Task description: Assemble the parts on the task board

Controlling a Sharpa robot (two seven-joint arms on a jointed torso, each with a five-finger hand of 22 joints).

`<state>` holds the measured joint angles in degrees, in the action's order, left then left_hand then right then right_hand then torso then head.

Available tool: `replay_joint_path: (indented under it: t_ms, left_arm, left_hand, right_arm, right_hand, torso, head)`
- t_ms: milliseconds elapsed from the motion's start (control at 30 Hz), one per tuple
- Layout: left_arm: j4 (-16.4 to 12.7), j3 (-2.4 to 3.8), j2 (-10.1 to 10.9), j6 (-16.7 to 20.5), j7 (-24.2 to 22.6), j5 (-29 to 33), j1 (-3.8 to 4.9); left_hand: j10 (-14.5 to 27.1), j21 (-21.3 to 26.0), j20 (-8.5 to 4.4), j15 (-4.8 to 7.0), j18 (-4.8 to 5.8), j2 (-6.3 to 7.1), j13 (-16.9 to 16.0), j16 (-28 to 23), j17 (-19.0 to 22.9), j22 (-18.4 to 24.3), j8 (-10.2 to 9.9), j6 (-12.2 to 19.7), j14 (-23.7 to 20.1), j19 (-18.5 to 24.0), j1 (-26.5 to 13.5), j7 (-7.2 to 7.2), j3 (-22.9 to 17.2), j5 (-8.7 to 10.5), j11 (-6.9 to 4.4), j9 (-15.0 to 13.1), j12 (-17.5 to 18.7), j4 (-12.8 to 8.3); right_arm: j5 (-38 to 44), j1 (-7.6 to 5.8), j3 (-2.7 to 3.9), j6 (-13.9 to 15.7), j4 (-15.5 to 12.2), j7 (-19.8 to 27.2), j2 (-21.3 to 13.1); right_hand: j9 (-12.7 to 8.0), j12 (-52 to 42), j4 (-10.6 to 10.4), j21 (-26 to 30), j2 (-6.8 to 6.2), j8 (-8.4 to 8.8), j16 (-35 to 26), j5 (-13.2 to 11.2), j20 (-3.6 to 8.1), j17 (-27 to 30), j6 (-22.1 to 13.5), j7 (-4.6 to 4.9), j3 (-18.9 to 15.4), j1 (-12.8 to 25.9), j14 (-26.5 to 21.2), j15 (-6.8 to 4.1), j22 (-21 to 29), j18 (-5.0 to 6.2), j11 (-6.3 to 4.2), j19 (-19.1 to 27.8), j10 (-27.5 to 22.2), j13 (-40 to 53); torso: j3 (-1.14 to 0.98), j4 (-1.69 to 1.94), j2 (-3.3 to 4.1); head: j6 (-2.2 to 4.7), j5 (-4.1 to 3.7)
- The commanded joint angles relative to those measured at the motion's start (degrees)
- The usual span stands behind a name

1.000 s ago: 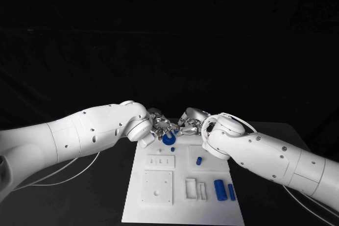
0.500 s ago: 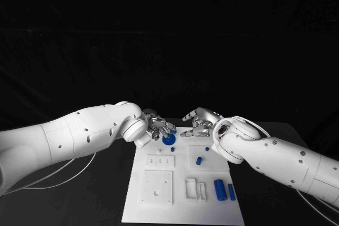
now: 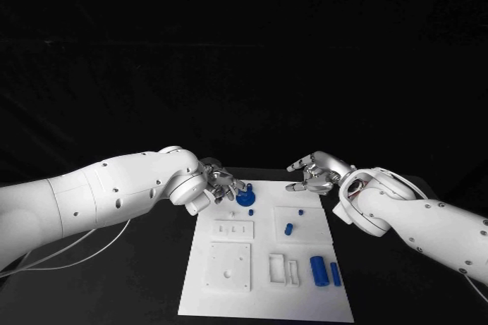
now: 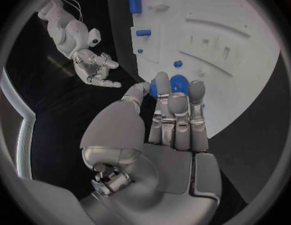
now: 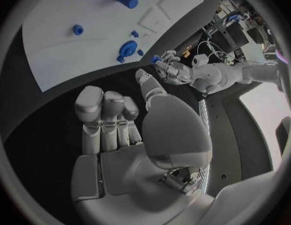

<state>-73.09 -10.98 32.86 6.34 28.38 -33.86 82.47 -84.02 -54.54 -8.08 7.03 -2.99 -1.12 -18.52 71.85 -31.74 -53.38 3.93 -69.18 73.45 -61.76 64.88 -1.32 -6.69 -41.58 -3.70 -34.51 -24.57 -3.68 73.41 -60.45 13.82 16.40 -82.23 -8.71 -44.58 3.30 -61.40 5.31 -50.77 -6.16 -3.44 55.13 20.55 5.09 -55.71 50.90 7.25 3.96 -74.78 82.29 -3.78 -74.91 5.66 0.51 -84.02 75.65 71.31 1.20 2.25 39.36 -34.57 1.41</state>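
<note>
The task board lies mid-worktop, its round blue part near the far edge. The left hand is at that part with curled fingers, most likely gripping something. The right hand hovers released beside the board's far right corner.

In the head view the silver left hand half covers the round blue disc-shaped part at the far end of the flat white task board; from the left wrist camera its fingertips hide the middle of that disc, so whether they touch it cannot be told. The tiny blue peg can be made out. The board's near edge is cut off in both wrist views.
</note>
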Motion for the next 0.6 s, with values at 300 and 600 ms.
replay_joint_path:
  t_ms: [300, 600]
  left_arm:
    - [-4.5, -2.12, 1.7, 4.7, 1.9, -9.9, -0.35]
    - [-6.5, -2.79, 2.1, 5.9, 2.7, -12.9, -1.37]
  left_hand:
    - [-2.7, 1.4, -0.66, 0.66, 0.44, 0.51, -0.5, 1.2, -3.2, -1.7, -0.1, -3.9, 2.8, -2.4, -1.6, 2.45, -7.3, -3.47, -0.98, -17.0, -3.4, -7.5]
    - [-2.8, 2.7, -0.96, 0.97, 0.77, 0.54, -1.3, 2.2, -7.5, -3.7, 0.0, -5.4, 4.2, -3.3, -2.3, 2.96, -7.1, -3.66, -1.03, -18.4, -6.1, -7.0]
  right_arm:
    - [-16.7, -1.89, 1.23, 7.5, 6.3, 9.8, 1.6]
    - [-21.1, -2.93, 1.34, 10.7, 11.5, 13.5, 4.6]
  right_hand:
    - [0.2, 18.2, 0.6, 21.1, 2.13, 0.01, -9.5, 4.6, -0.06, 6.4, 3.5, -0.43, -2.3, 2.7, -1.2, -0.17, 2.0, 0.64, -0.54, -2.0, -5.4, -17.0]
    - [0.2, 22.4, 1.9, 38.2, 2.66, -0.01, -14.6, 4.4, -0.74, 11.4, 4.5, -0.26, -1.8, 1.9, -4.8, 0.5, 12.2, 0.99, -0.21, -0.7, -7.6, -30.6]
  torso:
    - [-0.32, 0.32, -0.46]
    - [-0.34, 0.4, -0.59]
  head:
    - [-2.24, 0.14]
    - [-3.17, 0.66]
